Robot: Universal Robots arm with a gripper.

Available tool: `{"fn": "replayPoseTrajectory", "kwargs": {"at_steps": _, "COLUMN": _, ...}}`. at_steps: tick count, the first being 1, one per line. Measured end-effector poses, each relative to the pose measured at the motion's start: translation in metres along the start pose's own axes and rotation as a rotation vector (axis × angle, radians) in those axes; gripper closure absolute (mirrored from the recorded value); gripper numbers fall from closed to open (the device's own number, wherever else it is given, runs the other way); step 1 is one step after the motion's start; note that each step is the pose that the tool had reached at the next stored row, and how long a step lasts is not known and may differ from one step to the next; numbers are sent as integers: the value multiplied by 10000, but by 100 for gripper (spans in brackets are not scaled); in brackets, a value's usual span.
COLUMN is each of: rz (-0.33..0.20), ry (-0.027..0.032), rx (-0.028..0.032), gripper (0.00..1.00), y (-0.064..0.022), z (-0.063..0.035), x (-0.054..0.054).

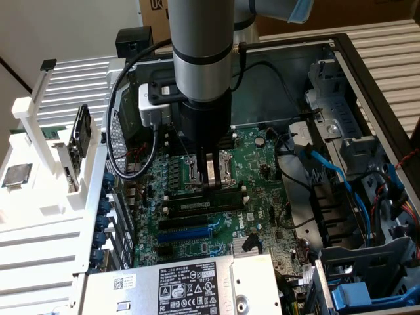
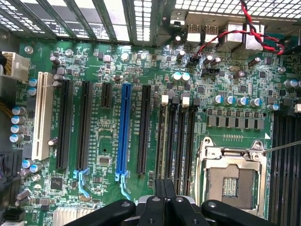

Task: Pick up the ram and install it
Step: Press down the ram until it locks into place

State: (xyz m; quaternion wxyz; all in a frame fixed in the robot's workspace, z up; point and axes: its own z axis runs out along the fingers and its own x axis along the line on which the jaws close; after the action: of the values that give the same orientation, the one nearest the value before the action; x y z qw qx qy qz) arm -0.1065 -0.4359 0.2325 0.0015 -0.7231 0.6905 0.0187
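Pressing down, your tool stood with fingers together over the ram, apparently seated in a motherboard slot.

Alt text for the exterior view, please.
A robot arm's shut gripper presses down on the ram at a slot on the green motherboard inside an open computer case.

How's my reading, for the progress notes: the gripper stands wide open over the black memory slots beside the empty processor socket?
Not quite: the gripper is shut, fingers together, as the wrist view shows. It is over the black memory slots beside the empty processor socket.
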Motion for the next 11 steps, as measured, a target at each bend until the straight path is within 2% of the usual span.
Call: {"fn": "replayPoseTrajectory", "kwargs": {"at_steps": 11, "rz": 0, "ry": 1, "rx": 1, "gripper": 89, "y": 3, "z": 22, "x": 0}}
